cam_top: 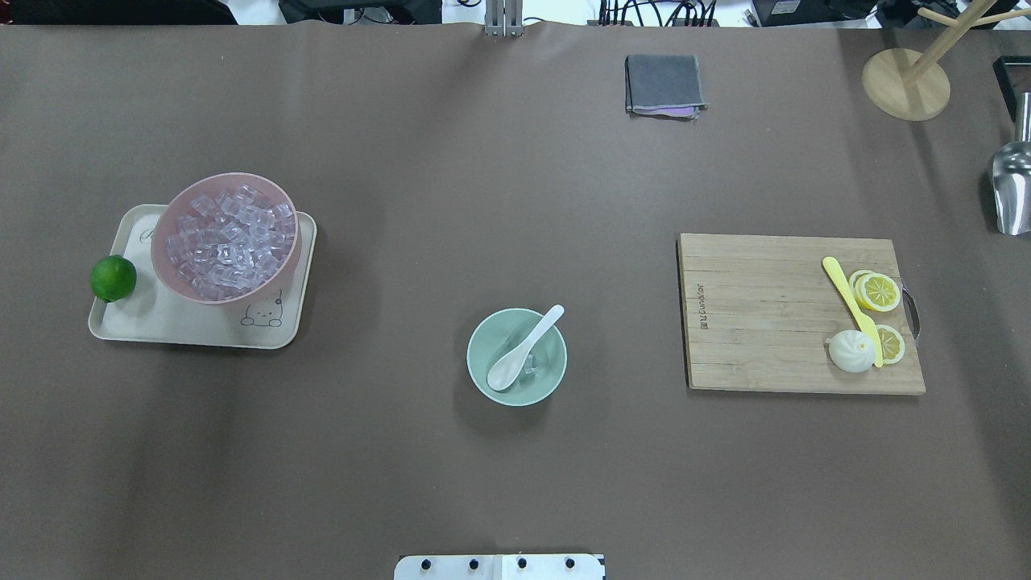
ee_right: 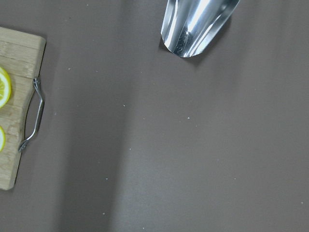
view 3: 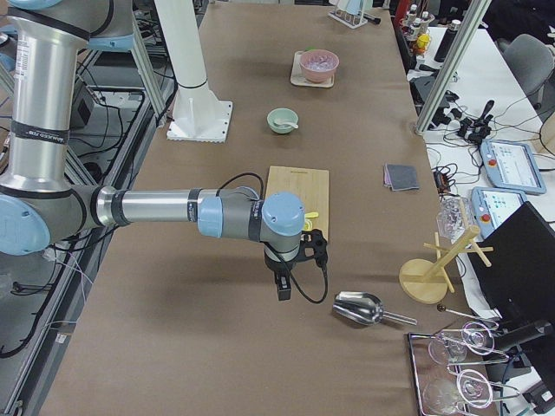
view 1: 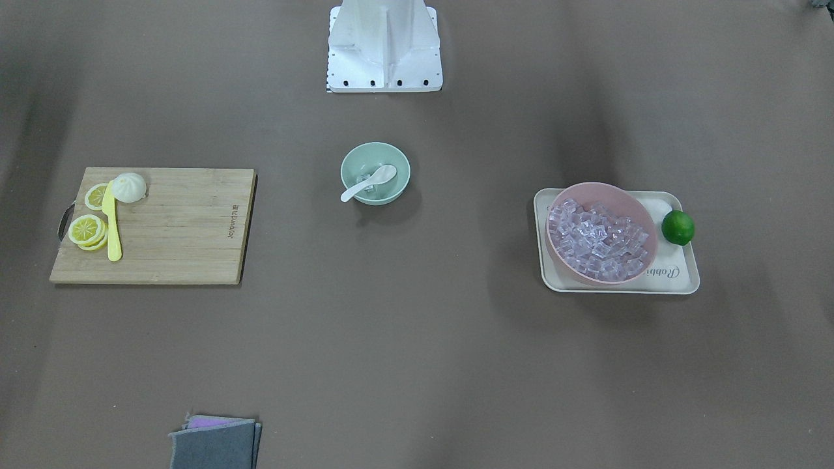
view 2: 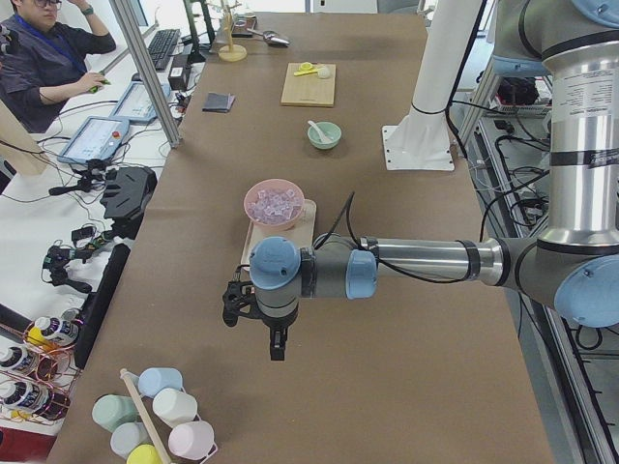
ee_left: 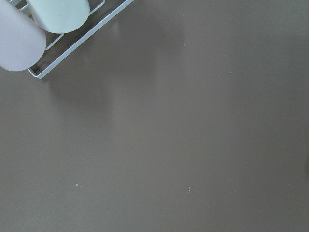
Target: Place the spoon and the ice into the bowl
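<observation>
Spoon (cam_top: 523, 348) and ice (cam_top: 532, 368) lie in the bowl (cam_top: 515, 398), midway between distant left end effector (view 2: 278, 348) and right end effector (view 3: 283, 290); whether either is open I cannot tell.

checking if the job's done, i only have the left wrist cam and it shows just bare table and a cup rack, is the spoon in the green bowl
observer: yes, the white spoon lies in the mint-green bowl, scoop inside and handle leaning over the rim.
operator: and the ice
observer: one clear ice cube sits on the bowl's bottom beside the scoop end.
operator: where's the right arm
observer: the right gripper hangs above the table just past the cutting board, near a metal scoop; I cannot tell whether its jaws are open.
</observation>
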Tool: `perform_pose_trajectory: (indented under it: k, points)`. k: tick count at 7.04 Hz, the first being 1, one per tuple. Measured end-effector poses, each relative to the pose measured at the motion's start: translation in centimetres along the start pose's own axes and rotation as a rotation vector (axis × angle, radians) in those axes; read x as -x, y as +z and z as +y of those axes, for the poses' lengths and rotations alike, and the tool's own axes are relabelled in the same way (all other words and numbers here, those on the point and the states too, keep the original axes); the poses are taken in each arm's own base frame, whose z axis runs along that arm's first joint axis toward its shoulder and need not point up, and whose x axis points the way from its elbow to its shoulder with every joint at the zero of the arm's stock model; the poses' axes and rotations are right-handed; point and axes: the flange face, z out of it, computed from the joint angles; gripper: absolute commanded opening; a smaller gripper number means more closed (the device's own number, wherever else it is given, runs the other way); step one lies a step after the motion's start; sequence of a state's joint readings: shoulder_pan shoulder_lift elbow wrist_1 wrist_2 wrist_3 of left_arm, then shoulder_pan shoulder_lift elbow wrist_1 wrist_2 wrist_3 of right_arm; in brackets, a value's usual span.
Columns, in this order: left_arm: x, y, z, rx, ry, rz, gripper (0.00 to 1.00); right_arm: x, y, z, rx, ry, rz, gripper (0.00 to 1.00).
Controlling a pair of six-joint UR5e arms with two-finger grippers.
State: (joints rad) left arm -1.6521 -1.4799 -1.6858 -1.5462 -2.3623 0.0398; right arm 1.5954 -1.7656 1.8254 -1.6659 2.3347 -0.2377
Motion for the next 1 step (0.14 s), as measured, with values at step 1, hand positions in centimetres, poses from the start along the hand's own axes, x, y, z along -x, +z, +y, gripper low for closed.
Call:
perform_pose_trajectory:
  k: [1]
  points:
    - [0.02, 0.02, 0.03, 0.000, 0.000, 0.000, 0.98, 0.02, 0.00, 0.00, 0.000, 0.000, -0.002, 1.00]
